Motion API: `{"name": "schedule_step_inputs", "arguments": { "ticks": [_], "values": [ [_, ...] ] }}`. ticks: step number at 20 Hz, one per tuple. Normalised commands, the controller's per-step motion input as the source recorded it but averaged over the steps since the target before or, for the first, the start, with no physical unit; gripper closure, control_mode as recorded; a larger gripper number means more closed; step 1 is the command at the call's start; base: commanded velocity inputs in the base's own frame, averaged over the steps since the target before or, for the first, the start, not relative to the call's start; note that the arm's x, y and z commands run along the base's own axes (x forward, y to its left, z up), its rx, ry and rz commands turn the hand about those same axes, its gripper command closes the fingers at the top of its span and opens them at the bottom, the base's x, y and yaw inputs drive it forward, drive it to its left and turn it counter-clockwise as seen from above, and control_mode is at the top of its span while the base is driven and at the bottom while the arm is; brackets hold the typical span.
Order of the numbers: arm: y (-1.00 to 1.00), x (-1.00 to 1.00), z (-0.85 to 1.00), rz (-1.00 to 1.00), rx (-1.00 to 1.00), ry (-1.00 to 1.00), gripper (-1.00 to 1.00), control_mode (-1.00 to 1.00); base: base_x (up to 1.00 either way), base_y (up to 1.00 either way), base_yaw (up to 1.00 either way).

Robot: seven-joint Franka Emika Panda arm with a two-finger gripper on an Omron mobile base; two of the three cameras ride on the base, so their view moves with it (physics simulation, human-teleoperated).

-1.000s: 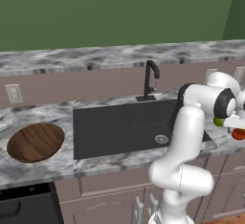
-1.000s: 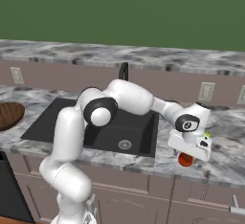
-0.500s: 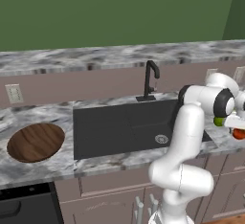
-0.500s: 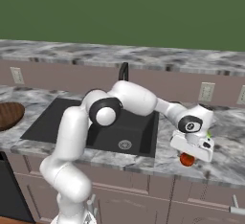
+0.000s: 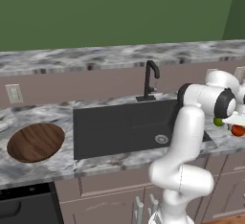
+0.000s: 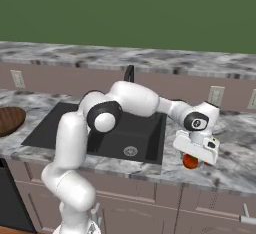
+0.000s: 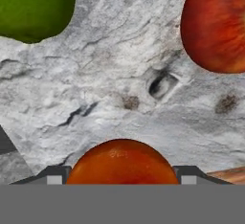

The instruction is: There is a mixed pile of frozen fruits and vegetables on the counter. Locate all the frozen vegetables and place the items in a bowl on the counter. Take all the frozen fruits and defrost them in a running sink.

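Observation:
My gripper (image 7: 122, 176) is low over the counter (image 7: 119, 89) right of the sink, closed on a red-orange tomato-like lump (image 7: 122, 163). From the right base view the same lump (image 6: 190, 161) shows just under the gripper (image 6: 195, 154). Beyond it lie a redder round piece (image 7: 215, 24) and a green piece (image 7: 33, 5), both cut by the frame edge. The left base view has a green ball (image 5: 218, 121) and a red piece (image 5: 237, 130) beside the hand. The wooden bowl (image 5: 36, 141) sits far left of the sink (image 5: 124, 127).
A thin black faucet (image 5: 150, 77) stands behind the dark basin, whose round silver drain (image 6: 130, 151) shows. Outlets sit on the backsplash (image 6: 216, 94). My own arm stretches across the basin. Cabinet fronts run below the counter's front edge (image 6: 150, 170).
The hand has risen a little from the counter, lifting the red-orange lump with it. The bowl, the sink and the other pieces have not moved.

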Motion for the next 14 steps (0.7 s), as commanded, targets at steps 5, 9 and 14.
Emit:
{"name": "schedule_step_inputs", "arguments": {
  "ticks": [5,9,14],
  "values": [
    [0.86,0.0,0.62,0.0,-0.08,-0.01,1.0,-1.0,0.0,0.0,0.0],
    [0.93,0.0,0.62,0.04,-0.03,0.0,1.0,-1.0,0.0,0.0,0.0],
    [1.0,-0.01,0.47,0.15,-0.01,0.04,1.0,-1.0,0.0,0.0,0.0]
  ]
}}
